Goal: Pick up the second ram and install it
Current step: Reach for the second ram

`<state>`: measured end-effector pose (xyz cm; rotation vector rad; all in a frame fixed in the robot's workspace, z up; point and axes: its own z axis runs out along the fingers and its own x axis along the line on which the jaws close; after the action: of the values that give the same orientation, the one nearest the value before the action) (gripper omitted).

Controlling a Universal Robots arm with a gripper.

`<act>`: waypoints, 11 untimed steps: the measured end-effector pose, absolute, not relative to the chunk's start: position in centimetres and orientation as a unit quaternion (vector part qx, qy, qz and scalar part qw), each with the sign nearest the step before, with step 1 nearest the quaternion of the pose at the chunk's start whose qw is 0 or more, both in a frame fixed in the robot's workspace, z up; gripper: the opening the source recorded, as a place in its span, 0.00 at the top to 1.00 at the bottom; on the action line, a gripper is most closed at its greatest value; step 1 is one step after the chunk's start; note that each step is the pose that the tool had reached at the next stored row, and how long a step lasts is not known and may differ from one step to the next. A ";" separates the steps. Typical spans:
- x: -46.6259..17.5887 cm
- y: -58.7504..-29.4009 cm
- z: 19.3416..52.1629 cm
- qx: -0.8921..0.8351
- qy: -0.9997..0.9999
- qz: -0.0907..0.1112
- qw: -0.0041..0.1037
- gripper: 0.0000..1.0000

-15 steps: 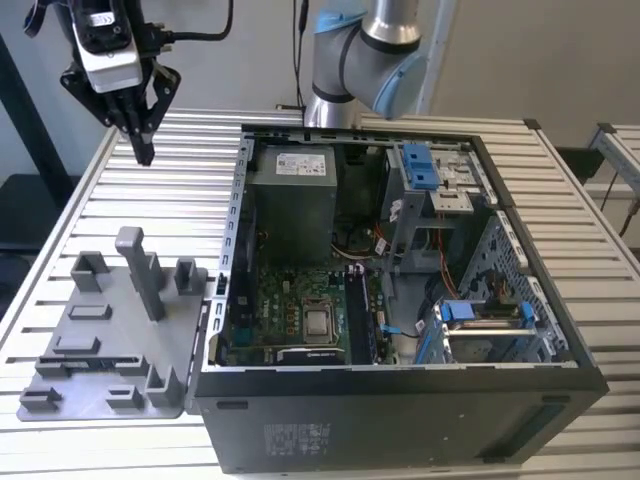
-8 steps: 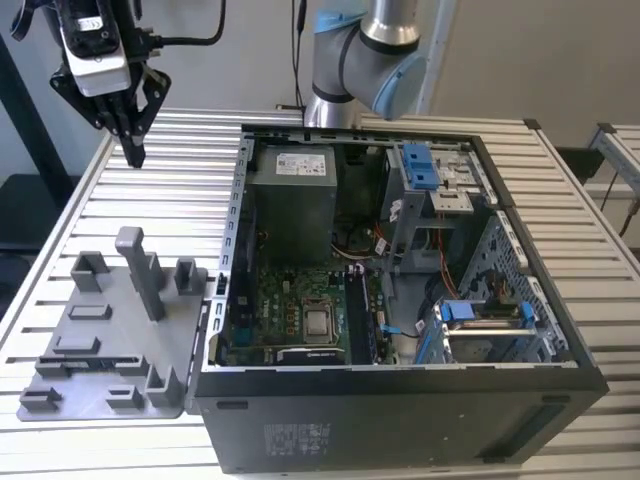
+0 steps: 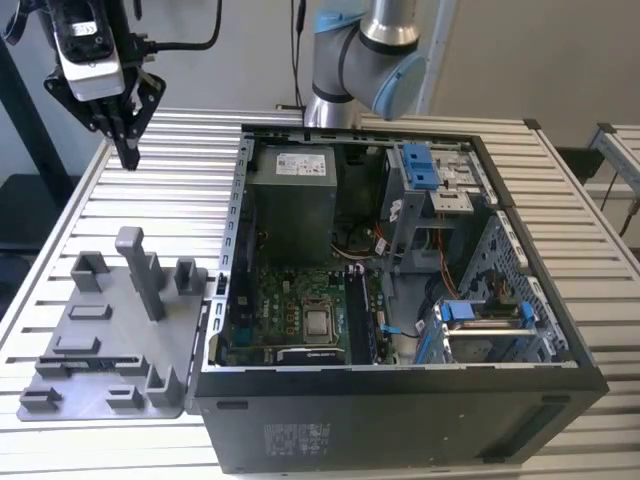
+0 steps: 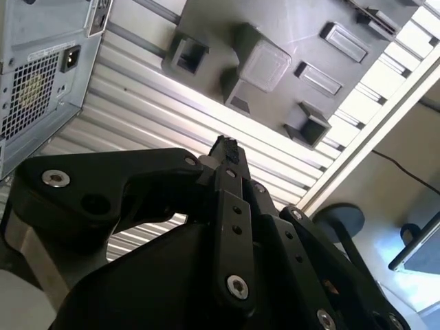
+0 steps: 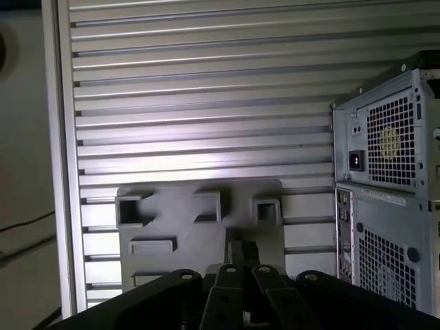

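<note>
Tray (image 3: pixel 100 372) on table (image 3: pixel 180 200), exterior view's left of computer case (image 3: pixel 400 420); claw (image 3: pixel 130 157) above table behind tray.

Matt black gripper (image 3: pixel 130 155) — plastic tray (image 3: pixel 100 365), ribbed metal table (image 3: pixel 180 200).

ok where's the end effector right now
The end effector hangs high on the exterior view's left, above the slatted table, beyond the grey tray and apart from the open computer case.

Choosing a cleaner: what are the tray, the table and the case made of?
Tray: matte grey plastic, it seems; dull, blocky shapes.
Table: ribbed metal, probably aluminium; bright sheen along slats.
Case: sheet metal, black outside, bare grey at the perforated back.
</note>
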<state>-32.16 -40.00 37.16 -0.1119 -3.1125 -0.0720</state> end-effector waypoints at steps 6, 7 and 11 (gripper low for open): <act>-34.0 -40.1 37.0 -0.036 -0.999 -0.023 0.014 0.89; -34.4 -40.1 36.9 -0.036 -0.999 -0.023 0.014 0.89; -36.0 -40.2 36.9 -0.036 -0.999 -0.023 0.014 0.89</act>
<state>-36.03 -40.20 36.86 -0.1118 -3.1103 -0.0726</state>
